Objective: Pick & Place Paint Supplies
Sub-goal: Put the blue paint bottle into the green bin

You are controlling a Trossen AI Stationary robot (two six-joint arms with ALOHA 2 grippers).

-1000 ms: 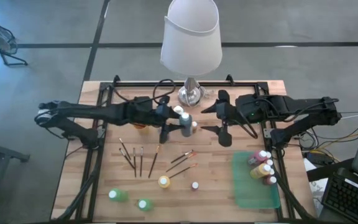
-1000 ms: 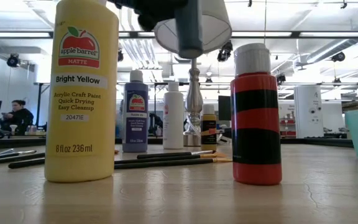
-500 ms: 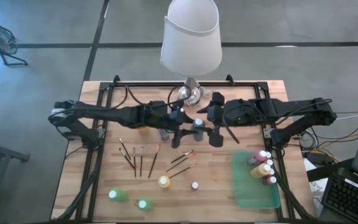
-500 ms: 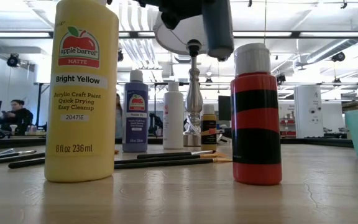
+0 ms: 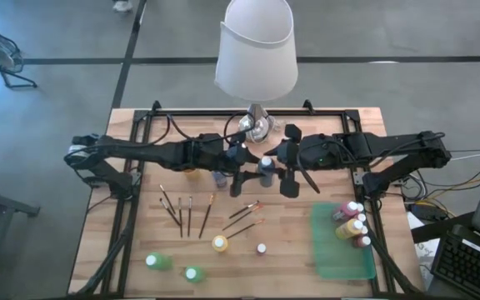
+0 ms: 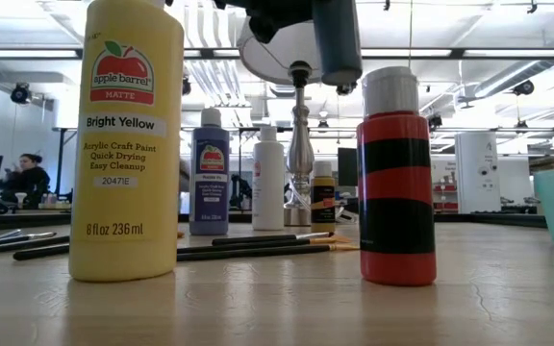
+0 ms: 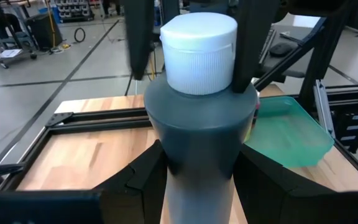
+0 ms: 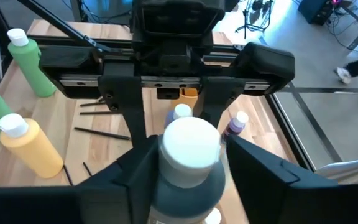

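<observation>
Two dark, jointed arms with looping black cables and chunky black two-finger ends.

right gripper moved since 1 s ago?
Yes. In the high view the right gripper has shifted left toward the lamp base line and now flanks the grey bottle the left gripper holds.

High cam: straight down over whole bench point(image 5: 140, 242). Low cam: bench-level, close. Wrist cams face each other, sharing grey bottle point(image 7: 201, 124).

Grey bottle's point(image 7: 201, 130) base cut off (label unseen too)
</observation>
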